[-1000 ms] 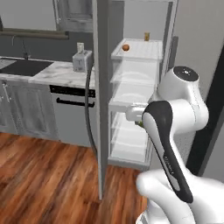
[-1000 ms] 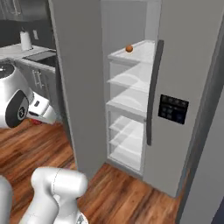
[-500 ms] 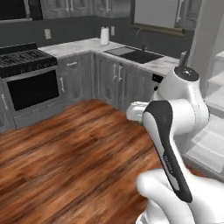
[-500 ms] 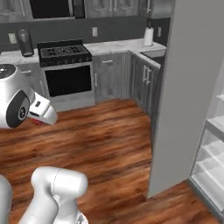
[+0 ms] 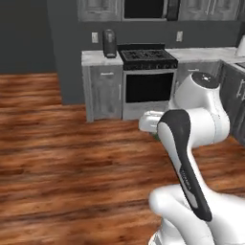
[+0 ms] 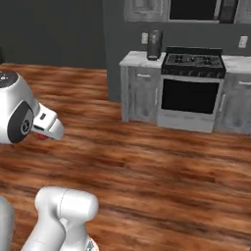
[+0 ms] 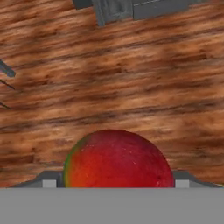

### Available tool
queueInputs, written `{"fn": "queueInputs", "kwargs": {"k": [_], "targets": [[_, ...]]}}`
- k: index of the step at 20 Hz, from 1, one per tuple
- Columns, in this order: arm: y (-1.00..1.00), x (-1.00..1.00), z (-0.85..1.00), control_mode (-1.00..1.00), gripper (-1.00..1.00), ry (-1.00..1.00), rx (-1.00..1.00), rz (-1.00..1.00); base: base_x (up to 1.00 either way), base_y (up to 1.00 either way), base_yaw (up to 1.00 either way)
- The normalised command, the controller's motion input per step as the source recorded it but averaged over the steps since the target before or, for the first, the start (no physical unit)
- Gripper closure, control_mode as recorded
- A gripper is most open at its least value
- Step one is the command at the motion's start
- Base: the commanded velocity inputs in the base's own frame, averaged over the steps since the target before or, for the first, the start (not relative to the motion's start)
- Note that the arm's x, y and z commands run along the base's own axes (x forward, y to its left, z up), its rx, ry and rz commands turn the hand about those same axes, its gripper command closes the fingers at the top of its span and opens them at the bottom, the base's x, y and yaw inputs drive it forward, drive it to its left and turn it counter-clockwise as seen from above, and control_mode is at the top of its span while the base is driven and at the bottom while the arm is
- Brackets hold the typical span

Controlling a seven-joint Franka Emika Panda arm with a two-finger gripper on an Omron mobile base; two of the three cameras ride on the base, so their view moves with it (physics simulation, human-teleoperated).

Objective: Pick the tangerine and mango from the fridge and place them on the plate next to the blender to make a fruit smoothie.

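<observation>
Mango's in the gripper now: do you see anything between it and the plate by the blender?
Can't judge that. The red fruit with a green patch, the mango, sits in the gripper over bare brown wood floor. Ahead stand a black gas stove and grey cabinets.

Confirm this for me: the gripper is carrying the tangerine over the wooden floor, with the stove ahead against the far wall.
Not the tangerine. The hand view shows a red fruit with a green patch, the mango, in the gripper. The rest holds: wooden floor below, stove ahead against the far wall.

The mango [image 7: 118, 159], red with a green edge, sits between the gripper [image 7: 116, 180] fingers.
</observation>
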Motion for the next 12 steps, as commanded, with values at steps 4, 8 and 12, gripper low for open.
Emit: {"fn": "queueInputs", "kwargs": {"k": [4, 8, 12], "targets": [[0.00, 0.00, 0.00, 1.00, 1.00, 0.00, 0.00, 0.00, 0.11, 0.02, 0.91], [0.00, 0.00, 0.00, 1.00, 1.00, 0.00, 0.00, 0.00, 0.15, 0.00, 0.84], [0.00, 0.00, 0.00, 1.00, 1.00, 0.00, 0.00, 0.00, 0.17, 0.00, 0.80]]}}
